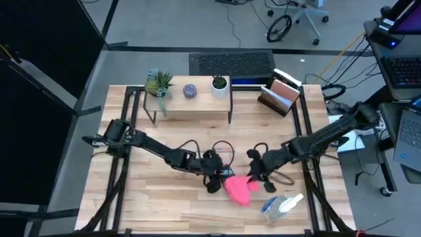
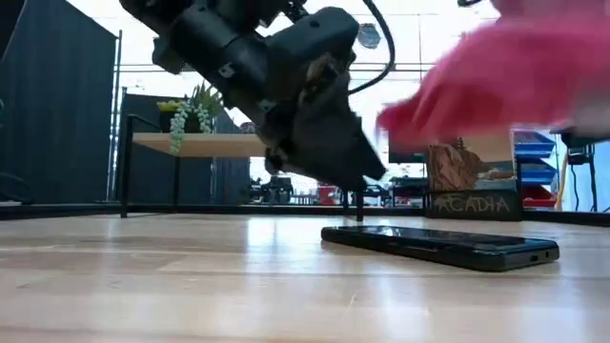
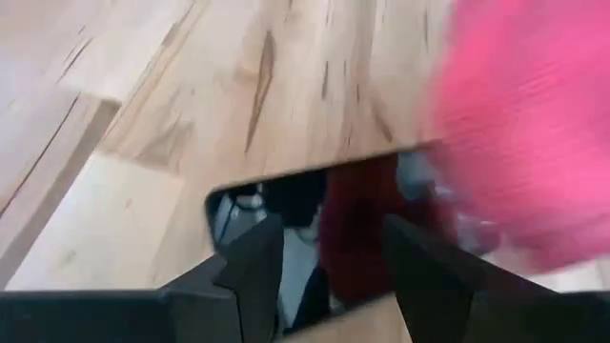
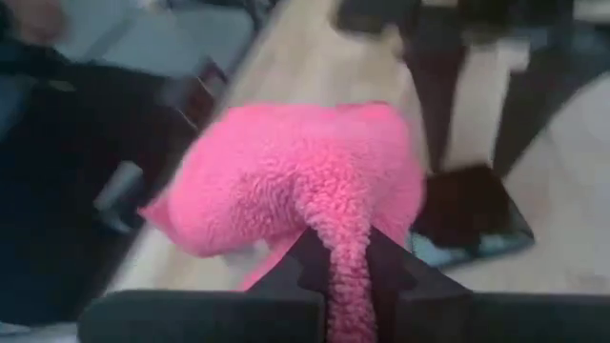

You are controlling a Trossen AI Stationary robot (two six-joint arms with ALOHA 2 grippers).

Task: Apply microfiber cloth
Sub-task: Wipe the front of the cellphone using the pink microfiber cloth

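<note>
Right wrist view shows the right gripper (image 4: pixel 348 262) pinching the microfiber cloth (image 4: pixel 295 176), held up beside the phone (image 2: pixel 440 246). Left gripper (image 3: pixel 329 257) hangs open over it. Next: lower cloth onto the screen.

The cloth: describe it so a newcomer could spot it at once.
Look just in front of the middle of the wooden table, between the two arms. The right gripper pinches the cloth above the phone. It is the only bright pink, fluffy thing there.
</note>
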